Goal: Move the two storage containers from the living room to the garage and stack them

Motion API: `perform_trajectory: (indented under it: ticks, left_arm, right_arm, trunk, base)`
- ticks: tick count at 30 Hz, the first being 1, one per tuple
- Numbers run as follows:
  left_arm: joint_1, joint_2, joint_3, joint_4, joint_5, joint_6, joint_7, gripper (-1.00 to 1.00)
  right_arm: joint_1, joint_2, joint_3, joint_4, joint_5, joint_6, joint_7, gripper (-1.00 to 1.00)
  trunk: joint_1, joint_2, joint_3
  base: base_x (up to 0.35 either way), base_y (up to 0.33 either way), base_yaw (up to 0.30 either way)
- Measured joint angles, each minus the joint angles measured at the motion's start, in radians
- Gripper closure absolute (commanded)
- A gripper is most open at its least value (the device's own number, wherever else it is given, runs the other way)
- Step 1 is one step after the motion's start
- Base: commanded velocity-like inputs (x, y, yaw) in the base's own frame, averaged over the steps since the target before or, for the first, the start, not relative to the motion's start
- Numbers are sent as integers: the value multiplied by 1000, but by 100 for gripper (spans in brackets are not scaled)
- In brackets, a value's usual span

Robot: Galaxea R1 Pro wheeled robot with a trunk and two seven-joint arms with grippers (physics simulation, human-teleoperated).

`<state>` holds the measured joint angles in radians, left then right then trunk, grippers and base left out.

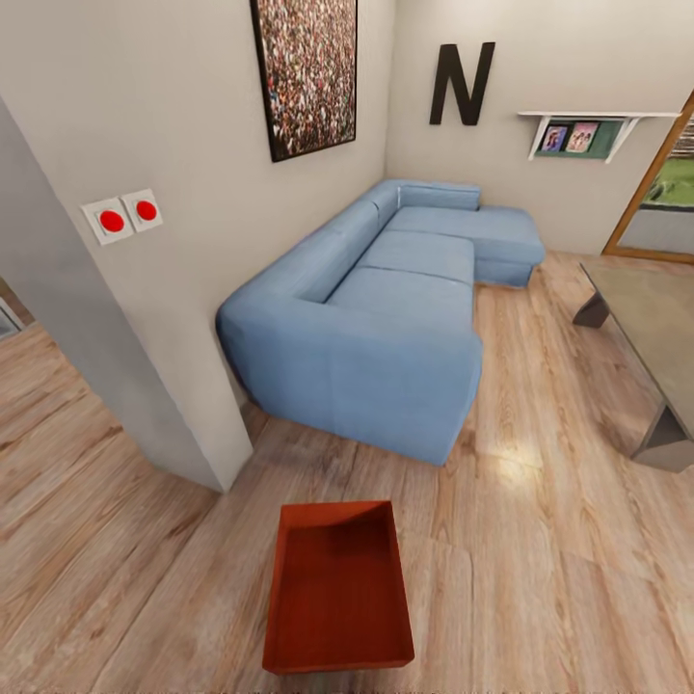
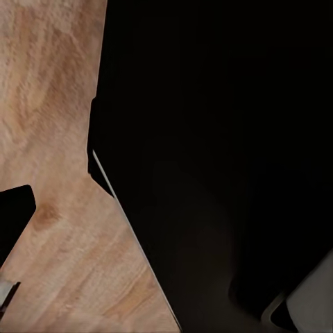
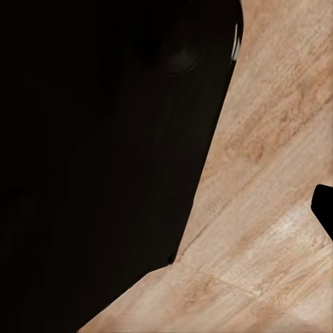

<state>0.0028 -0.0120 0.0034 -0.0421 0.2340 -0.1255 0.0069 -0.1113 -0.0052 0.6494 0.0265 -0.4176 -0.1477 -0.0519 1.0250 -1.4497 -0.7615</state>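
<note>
The head view looks down on the living room's light wood-plank floor (image 1: 540, 540). One orange-red storage container (image 1: 337, 586) stands on the planks at 6 o'clock, close to the lower edge of the picture. Its near rim is almost at that edge, and it is open on top with nothing inside.

At 12 o'clock from the container, a blue sectional sofa (image 1: 386, 318) stands along the pale wall, with a strip of bare floor between its near end and the container. At 10 o'clock a wall corner (image 1: 207, 424) juts out, and it carries two white plates with red round buttons (image 1: 122, 216). At 3 o'clock a grey low table (image 1: 651, 337) is cut off by the right edge. Between the sofa and this table, a wide lane of bare planks runs toward the far wall and the wood-framed glass door (image 1: 665, 183), which is also cut off.

In both wrist views a large black shape hides much of the picture, and beside it there are only floor planks. Small dark pieces sit at the edges, too unclear to name. I cannot tell how far either pincer is open, or if it holds anything.
</note>
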Motion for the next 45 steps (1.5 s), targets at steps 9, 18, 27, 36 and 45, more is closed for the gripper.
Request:
perform_trajectory:
  ticks: [9, 18, 27, 36, 45]
  left_arm:
    - [0, 0, 0, 0, 0, 0, 0, -100]
    - [0, 0, 0, 0, 0, 0, 0, -100]
    - [0, 0, 0, 0, 0, 0, 0, -100]
    - [0, 0, 0, 0, 0, 0, 0, -100]
    - [0, -4, 1, -23, 4, 0, 0, -100]
  right_arm:
    - [0, 0, 1, 0, 0, -1, -1, -100]
    - [0, 0, 1, 0, -1, -1, -1, -100]
    - [0, 0, 3, 0, -1, 0, 0, -100]
    - [0, 0, 3, 0, 0, 1, 0, -100]
    - [0, 0, 1, 0, -1, 1, 0, -100]
  trunk:
    - [0, 0, -14]
    - [0, 0, -29]
    - [0, 0, -43]
    - [0, 0, -58]
    - [0, 0, -72]
  base:
    - [0, 0, 0]
    - [0, 0, 0]
    - [0, 0, 0]
    - [0, 0, 0]
    - [0, 0, 0]
